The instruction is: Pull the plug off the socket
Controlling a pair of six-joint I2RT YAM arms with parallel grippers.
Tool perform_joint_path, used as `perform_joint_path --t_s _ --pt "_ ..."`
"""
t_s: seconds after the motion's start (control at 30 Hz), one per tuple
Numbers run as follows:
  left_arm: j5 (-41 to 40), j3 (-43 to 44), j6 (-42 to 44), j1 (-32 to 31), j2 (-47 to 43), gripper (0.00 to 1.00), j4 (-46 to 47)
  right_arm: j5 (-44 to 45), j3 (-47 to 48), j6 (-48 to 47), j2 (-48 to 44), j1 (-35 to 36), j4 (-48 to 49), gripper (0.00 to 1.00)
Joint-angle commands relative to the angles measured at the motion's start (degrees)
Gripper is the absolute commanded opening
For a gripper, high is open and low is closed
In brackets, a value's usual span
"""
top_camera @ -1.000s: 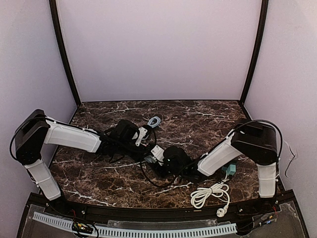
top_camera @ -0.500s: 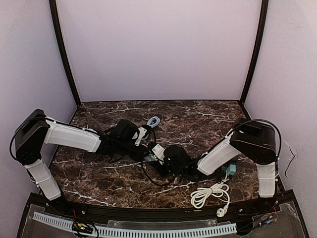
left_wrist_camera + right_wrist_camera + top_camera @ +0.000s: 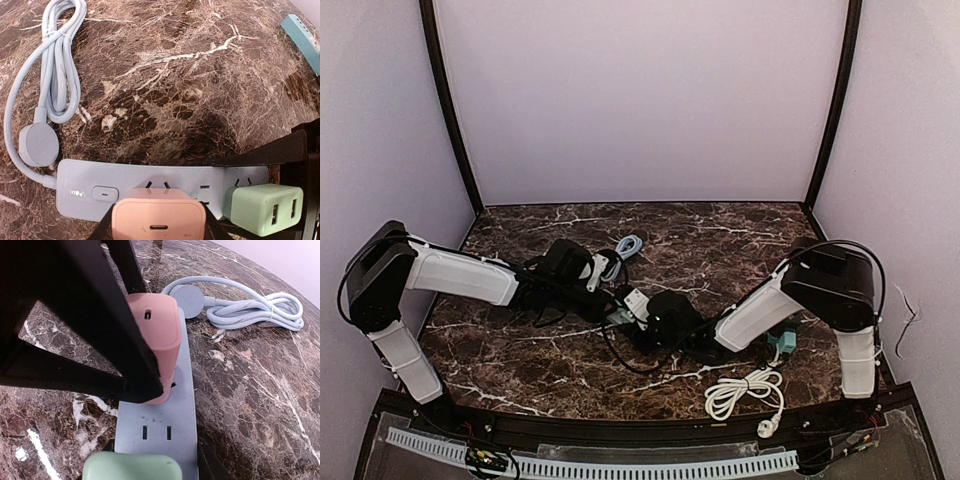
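Pink plug (image 3: pixel 155 340) stands upright in a socket of the pale blue power strip (image 3: pixel 157 435), about mid-strip, base meeting the strip face; pins not visible. Left gripper (image 3: pixel 159 227) grasps it, one black finger (image 3: pixel 100 315) flat on each side of the pink body. Right gripper (image 3: pixel 152 455) is clenched on the strip's end, fingers on its two long edges, with a green adapter (image 3: pixel 262 207) plugged in between them. Two free slots show between the pink plug and the green adapter. The strip lies flat on the dark marble table (image 3: pixel 200 75), near its middle, between the two arms. The strip's own cable (image 3: pixel 260 310) is coiled and tied just beside it, its round plug (image 3: pixel 190 300) lying loose by the strip's far end. A white cable (image 3: pixel 745 390) lies well apart near the right arm's base.
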Motion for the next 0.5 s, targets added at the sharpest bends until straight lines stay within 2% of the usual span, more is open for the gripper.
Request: perform_joint_path --t_s 0.0,0.23,0.37,0.47 --pt "0.34 1.94 2.44 -2.47 -4.54 0.21 1.28 -1.11 0.41 0.74 2.74 -0.56 -3.41 0.00" --pt "-10.85 1.94 8.55 -4.52 -4.19 0.20 -2.45 -1.80 0.60 1.39 2.93 -1.03 -3.81 0.00" --pt "-11.72 0.64 8.96 -4.92 -4.39 0.19 -1.29 -1.99 0.76 1.73 3.09 -1.28 -4.08 0.00" --pt "-9.25 -1.45 6.58 -4.71 -6.35 0.19 1.53 -1.99 0.92 1.77 3.28 -1.43 -4.36 0.00"
